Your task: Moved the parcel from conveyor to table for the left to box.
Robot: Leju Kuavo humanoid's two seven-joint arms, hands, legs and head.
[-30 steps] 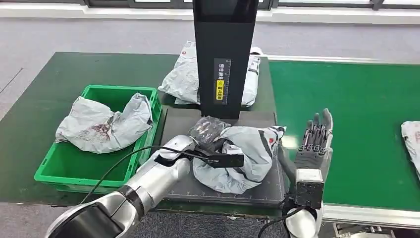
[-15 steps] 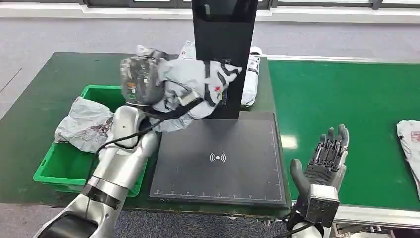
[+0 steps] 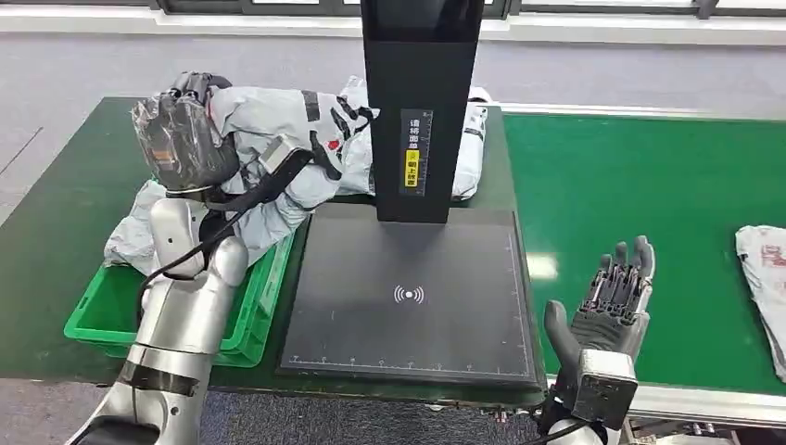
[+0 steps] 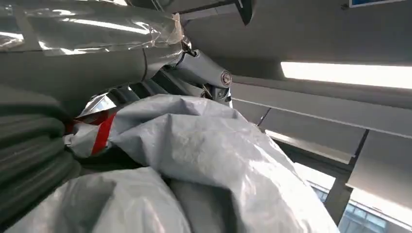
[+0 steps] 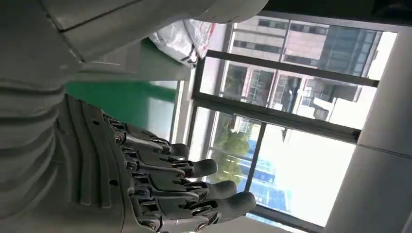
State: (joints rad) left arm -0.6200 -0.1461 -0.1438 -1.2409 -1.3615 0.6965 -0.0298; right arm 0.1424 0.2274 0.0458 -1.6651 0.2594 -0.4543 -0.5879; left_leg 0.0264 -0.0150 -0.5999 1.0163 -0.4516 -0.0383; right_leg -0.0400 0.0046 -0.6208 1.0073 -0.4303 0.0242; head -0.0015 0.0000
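The parcel (image 3: 297, 153), a crumpled grey mailer bag, is held up in the air by the left hand (image 3: 185, 139), above the far end of the green bin (image 3: 97, 311) and clear of the desk (image 3: 56, 213). The left hand is wrapped in clear film and is closed around the parcel's bunched end; in the left wrist view the grey bag (image 4: 204, 160) is seen pressed right against the hand. The conveyor-to-desk step is judged done, since the parcel is off the green conveyor (image 3: 649, 195) and the black scan pad (image 3: 408, 297) just beside the bin is bare. The boxing step is judged under way: the parcel is over the bin but not yet lowered or released.

The right hand (image 3: 607, 301) is held upright beside the scan pad's conveyor-side edge, fingers spread and straight, nothing in it; the same spread is seen in the right wrist view (image 5: 160, 184).

Inside the bin one grey bag (image 3: 139, 232) is already lying, partly hidden behind the left arm. A further grey bag (image 3: 468, 139) is lying on the desk behind the black scanner post (image 3: 422, 102), outside the bin. Another bag (image 3: 765, 273) is waiting on the conveyor, well apart from the bin, so more cycles are probably left.
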